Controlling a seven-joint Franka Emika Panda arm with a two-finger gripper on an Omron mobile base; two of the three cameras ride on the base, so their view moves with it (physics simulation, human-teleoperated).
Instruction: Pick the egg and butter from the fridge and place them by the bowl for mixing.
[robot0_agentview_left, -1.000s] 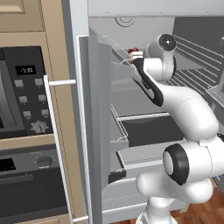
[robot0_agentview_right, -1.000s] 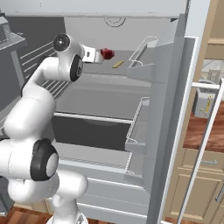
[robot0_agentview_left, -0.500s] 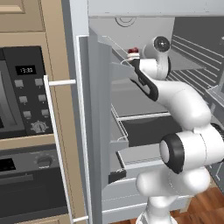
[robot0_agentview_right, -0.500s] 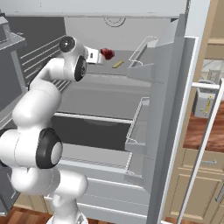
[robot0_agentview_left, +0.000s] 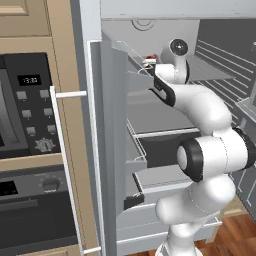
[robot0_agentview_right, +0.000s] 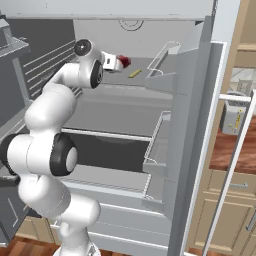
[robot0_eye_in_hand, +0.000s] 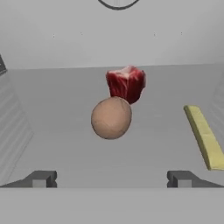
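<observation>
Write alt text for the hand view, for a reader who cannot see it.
A tan egg lies on a pale grey fridge shelf, centred ahead of the open claw, whose two dark fingertips rise at the bottom. A red chunk of meat sits just behind the egg, and a yellow butter stick lies to the right.

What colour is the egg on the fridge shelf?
Light brown, a tan shell; the egg shows best in the hand view.

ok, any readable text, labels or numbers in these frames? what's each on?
"13:33", roughly; the digits are blurred: on the clock display of the black oven, left base view.
Oven buttons and dial: markings too small to read.
Egg, butter, red meat chunk, fridge: no text.
</observation>
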